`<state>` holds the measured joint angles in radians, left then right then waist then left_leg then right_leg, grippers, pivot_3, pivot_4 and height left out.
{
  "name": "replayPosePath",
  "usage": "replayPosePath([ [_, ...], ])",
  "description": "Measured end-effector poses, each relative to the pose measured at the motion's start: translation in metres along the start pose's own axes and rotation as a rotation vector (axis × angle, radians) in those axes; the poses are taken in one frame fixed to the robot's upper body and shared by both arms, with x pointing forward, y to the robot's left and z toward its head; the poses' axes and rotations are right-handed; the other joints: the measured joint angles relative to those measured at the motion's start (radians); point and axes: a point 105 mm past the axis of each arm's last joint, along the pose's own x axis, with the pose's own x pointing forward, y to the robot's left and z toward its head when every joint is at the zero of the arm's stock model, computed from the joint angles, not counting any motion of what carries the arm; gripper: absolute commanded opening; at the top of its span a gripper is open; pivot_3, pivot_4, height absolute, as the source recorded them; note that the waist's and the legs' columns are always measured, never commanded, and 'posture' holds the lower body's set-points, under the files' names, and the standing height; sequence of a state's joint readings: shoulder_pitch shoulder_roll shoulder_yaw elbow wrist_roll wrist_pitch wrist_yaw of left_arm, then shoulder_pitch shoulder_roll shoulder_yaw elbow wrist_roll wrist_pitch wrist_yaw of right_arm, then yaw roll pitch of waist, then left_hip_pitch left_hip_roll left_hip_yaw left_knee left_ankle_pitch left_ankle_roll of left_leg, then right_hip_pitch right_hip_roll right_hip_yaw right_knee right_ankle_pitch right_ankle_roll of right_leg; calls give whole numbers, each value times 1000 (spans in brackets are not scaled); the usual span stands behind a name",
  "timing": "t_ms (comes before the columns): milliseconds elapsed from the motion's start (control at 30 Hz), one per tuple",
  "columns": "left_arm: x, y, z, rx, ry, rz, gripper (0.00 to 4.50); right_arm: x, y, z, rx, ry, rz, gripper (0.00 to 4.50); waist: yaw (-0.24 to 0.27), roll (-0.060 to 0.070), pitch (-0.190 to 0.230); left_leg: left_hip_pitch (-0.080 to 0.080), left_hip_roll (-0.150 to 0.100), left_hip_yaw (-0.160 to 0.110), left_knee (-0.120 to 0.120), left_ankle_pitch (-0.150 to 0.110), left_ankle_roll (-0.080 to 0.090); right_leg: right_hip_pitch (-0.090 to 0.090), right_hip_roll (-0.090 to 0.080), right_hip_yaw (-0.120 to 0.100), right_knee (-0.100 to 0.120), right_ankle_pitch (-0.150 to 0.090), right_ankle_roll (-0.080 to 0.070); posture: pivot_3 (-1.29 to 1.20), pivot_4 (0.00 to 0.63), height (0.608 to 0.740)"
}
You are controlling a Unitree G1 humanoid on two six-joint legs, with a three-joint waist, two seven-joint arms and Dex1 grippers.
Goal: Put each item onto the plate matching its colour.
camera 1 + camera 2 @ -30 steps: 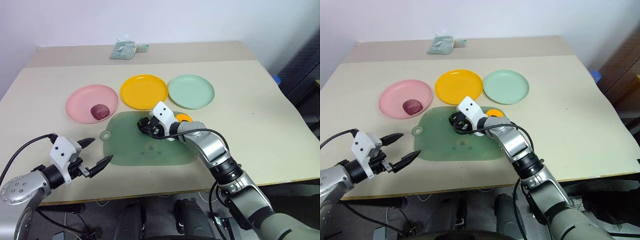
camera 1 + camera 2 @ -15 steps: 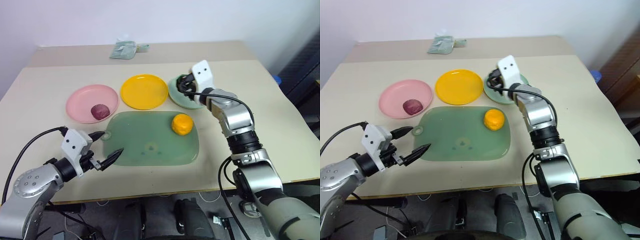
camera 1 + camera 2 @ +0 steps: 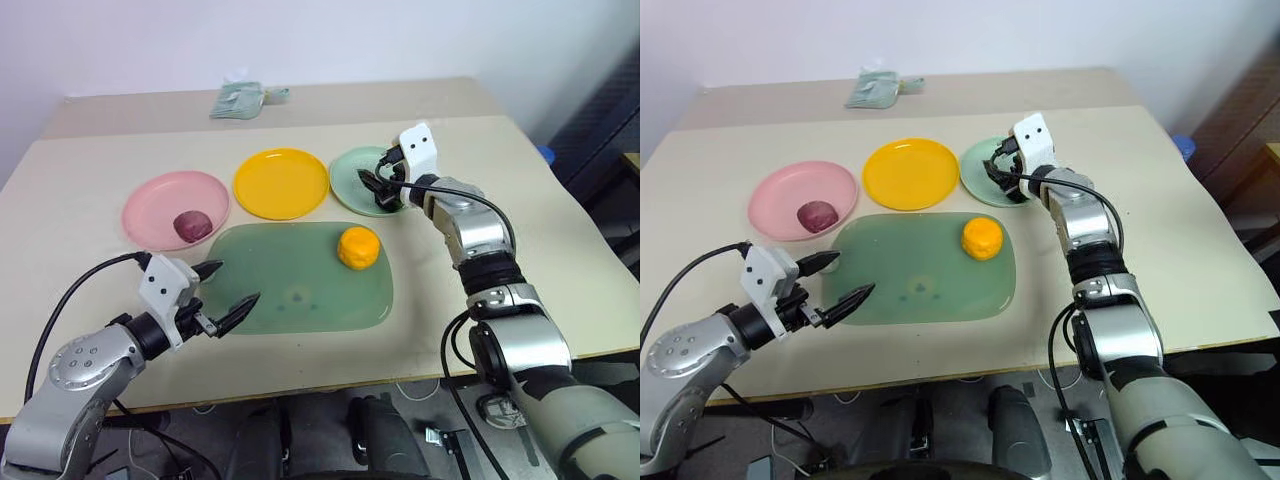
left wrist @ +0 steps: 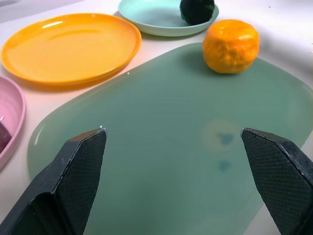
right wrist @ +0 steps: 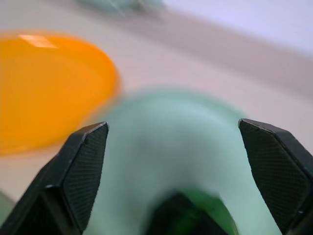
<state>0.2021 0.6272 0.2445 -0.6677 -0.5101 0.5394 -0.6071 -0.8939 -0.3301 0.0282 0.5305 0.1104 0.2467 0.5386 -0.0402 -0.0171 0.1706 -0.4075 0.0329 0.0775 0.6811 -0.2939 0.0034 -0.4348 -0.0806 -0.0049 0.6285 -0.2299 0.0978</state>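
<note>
The maroon-pink item (image 3: 188, 225) lies on the pale pink plate (image 3: 150, 200). The yellow-orange plate (image 3: 282, 183) holds nothing. On the translucent green mat (image 3: 300, 285) sits the orange item (image 3: 357, 247), near its far right corner. The dark green item (image 4: 197, 10) rests on the mint green plate (image 3: 348, 172). My right gripper (image 3: 380, 188) hovers over it, open, with the item low between the spread fingers (image 5: 78, 171). My left gripper (image 3: 225, 290) is open at the mat's near left end, holding nothing.
A folded greenish packet (image 3: 238, 100) lies at the back of the table. A blue object (image 3: 545, 154) sits just past the table's right edge. The table's front edge runs close below the mat.
My right gripper carried the dark green item from the mat to the mint green plate and opened. My left gripper shifted slightly right toward the mat.
</note>
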Motion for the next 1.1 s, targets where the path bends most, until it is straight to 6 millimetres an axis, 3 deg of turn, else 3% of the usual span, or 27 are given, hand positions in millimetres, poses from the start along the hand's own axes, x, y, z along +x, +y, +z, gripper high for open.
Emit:
replayPosePath([
  [100, -1, -1, -1, -1, 2, 0, 4500, -32, 30, 6, -34, -76, 226, 4448, 14, 0, 0, 0, 0, 0, 0, 0, 1, 1, -1, 0, -1, 0, 0, 0, 150, 740],
  [233, 1, -2, 1, 6, -6, -16, 4500, -66, 59, -19, -29, 7, 406, 4448, 24, 0, 0, 1, 0, 0, 2, 0, 0, 1, -1, 0, -1, -2, -4, 0, 150, 740],
  [333, 6, -3, 6, 17, -23, -37, 4500, -73, 69, -34, -25, 68, 435, 4448, 23, 0, 0, 2, 0, 0, 3, 0, 0, 2, 0, 0, 0, -2, -4, 0, 150, 740],
  [667, 15, -3, 12, 28, -14, -57, 4500, -75, 68, -57, 1, 183, 371, 4448, 25, 0, 0, 1, -1, 0, 2, 0, 0, 2, 1, 0, 0, -2, -4, 0, 150, 740],
  [767, 14, -4, 12, 27, -13, -62, 4500, -74, 68, -59, 5, 192, 359, 3194, 25, 0, 0, 1, -1, 0, 2, 0, 0, 2, 1, 0, 0, -2, -4, 0, 150, 740],
  [800, 14, -4, 12, 25, -14, -65, 4500, -74, 68, -60, 6, 193, 358, 2974, 26, 0, 0, 1, -1, 0, 2, 0, 0, 2, 1, 0, -1, -2, -4, 0, 150, 740],
  [867, 14, -5, 12, 23, -15, -69, 4500, -74, 68, -60, 7, 194, 357, 2953, 26, 0, 0, 1, -1, 0, 2, 0, 0, 2, 1, 0, 0, -2, -4, 0, 150, 740],
  [1000, 11, -3, 10, 16, -17, -54, 4500, -62, 75, -45, 27, 133, 362, 2953, 19, 0, 0, 1, -1, 1, 2, 0, 0, 1, 1, 0, 0, -2, -4, 0, 150, 740],
  [1100, 11, 5, 9, 6, -35, -3, 4500, -32, 78, -16, 62, 42, 322, 2953, 15, 0, 0, 2, -1, 1, 2, 1, -1, 1, 2, 0, 1, -2, -4, 0, 150, 740],
])
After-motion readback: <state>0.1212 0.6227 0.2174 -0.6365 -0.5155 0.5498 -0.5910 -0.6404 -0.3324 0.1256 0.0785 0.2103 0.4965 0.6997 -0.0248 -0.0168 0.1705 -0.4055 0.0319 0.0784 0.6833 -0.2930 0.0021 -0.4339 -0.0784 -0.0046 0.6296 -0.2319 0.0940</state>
